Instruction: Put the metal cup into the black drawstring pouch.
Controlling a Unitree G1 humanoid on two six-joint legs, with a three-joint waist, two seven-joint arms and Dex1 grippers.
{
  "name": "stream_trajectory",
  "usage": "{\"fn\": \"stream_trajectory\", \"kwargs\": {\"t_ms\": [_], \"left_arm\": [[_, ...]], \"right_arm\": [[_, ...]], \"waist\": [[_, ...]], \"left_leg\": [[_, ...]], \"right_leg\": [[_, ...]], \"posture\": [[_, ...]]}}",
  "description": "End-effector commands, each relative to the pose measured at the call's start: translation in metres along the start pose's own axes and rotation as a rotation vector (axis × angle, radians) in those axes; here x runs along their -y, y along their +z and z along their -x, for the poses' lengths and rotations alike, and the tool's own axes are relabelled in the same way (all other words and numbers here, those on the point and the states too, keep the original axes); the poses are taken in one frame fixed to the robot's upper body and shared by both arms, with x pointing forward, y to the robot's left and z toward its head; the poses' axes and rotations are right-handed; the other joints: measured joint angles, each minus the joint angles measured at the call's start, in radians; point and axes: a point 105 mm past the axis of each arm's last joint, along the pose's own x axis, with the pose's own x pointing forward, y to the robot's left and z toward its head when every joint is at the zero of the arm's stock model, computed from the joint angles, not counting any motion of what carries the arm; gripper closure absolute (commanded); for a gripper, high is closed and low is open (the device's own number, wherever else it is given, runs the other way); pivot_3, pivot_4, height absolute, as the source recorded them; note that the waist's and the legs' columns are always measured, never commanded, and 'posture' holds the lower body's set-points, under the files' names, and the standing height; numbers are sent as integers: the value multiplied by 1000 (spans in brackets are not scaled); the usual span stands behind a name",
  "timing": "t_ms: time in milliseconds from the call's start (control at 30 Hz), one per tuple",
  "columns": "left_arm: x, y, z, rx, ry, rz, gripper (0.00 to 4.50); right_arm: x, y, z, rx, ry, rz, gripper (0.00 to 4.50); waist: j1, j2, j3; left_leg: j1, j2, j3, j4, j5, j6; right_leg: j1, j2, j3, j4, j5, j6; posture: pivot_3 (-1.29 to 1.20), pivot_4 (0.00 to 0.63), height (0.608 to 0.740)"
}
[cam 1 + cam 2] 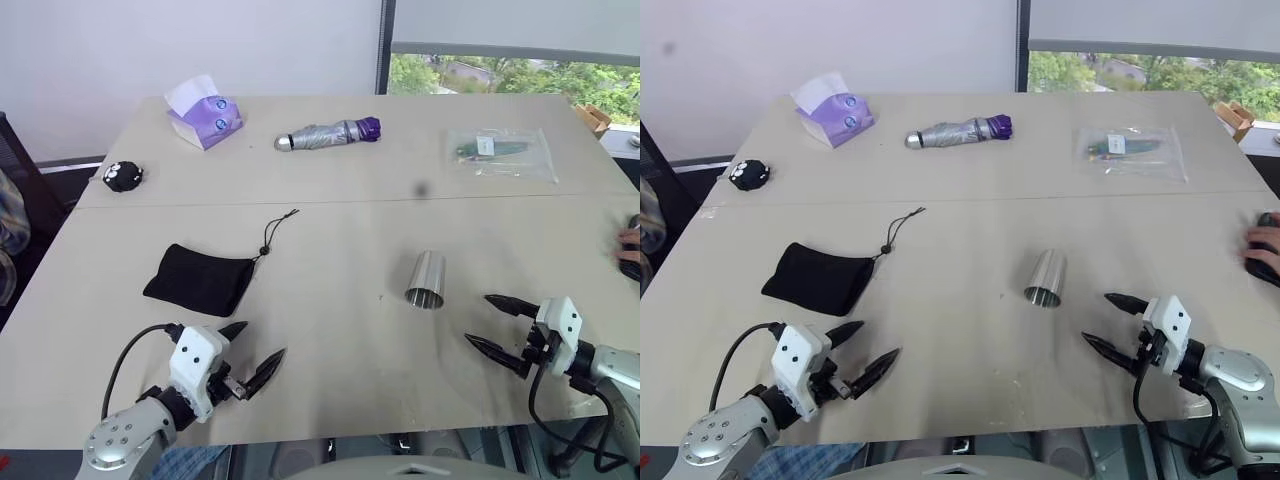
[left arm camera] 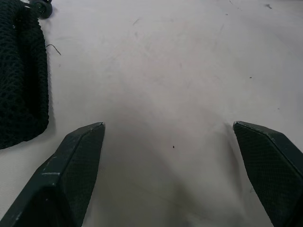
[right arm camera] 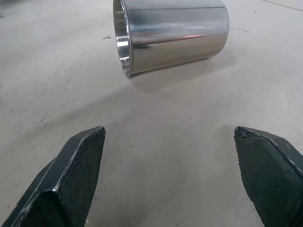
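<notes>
The metal cup (image 1: 428, 278) lies on its side in the middle-right of the table, its open rim facing the near edge; it is also seen close up as the cup (image 3: 170, 33). The black drawstring pouch (image 1: 200, 279) lies flat at centre-left, its cord and toggle trailing toward the far side. My right gripper (image 1: 487, 320) stands open just right of and nearer than the cup, nothing between its fingers. My left gripper (image 1: 251, 346) is open too, near the front edge just below the pouch (image 2: 21, 71).
On the far half of the table (image 1: 330, 340) lie a purple tissue pack (image 1: 205, 116), a folded silver umbrella (image 1: 328, 133), a clear plastic bag (image 1: 500, 152) and a small round black toy (image 1: 123, 175). A person's hand (image 1: 630, 245) rests at the right edge.
</notes>
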Motion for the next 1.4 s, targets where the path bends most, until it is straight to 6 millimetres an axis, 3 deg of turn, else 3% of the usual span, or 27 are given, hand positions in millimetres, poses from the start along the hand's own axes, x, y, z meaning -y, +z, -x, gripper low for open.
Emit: {"fn": "stream_trajectory", "kwargs": {"t_ms": [33,600,767,900,1033,1133,1233,1400], "left_arm": [[3,4,-1,25,1,-8,0],[9,13,-10,82,0,15,0],[22,29,-17,177,50,98,0],[23,38,-22,205,97,55,0],[11,46,-24,228,193,3,0],[0,60,-20,277,293,-29,0],[-15,67,-16,296,385,-62,0],[-32,59,-16,241,474,-121,0]], "right_arm": [[5,8,0,20,5,27,92],[6,11,-9,44,6,32,92],[-2,11,-13,59,15,21,92],[-17,15,-14,65,84,-5,92],[-46,37,-17,97,248,-30,92],[-60,64,-25,150,338,42,92],[-63,90,-33,222,354,78,92],[-62,118,-44,292,362,138,92]], "waist": [[0,0,0],[1,0,0],[2,-1,0],[3,-1,0],[4,-1,0],[-1,-3,1],[-3,-4,1],[4,-7,0]], "left_leg": [[0,0,0,0,0,0],[0,0,0,0,0,0],[0,0,0,0,0,0],[0,-1,-1,0,0,0],[0,0,-1,0,0,0],[0,0,-1,1,0,0],[0,0,-1,1,0,0],[-1,-1,-2,0,0,0]], "right_leg": [[0,0,0,0,0,0],[0,0,0,0,0,0],[0,0,0,0,0,0],[0,0,0,0,0,0],[0,1,0,0,0,0],[0,1,0,0,0,0],[0,1,0,1,0,0],[0,1,-1,0,0,0]], "posture": [[0,150,740],[0,150,740],[0,150,740],[0,150,740],[0,150,740],[0,150,740],[0,150,740],[0,150,740]]}}
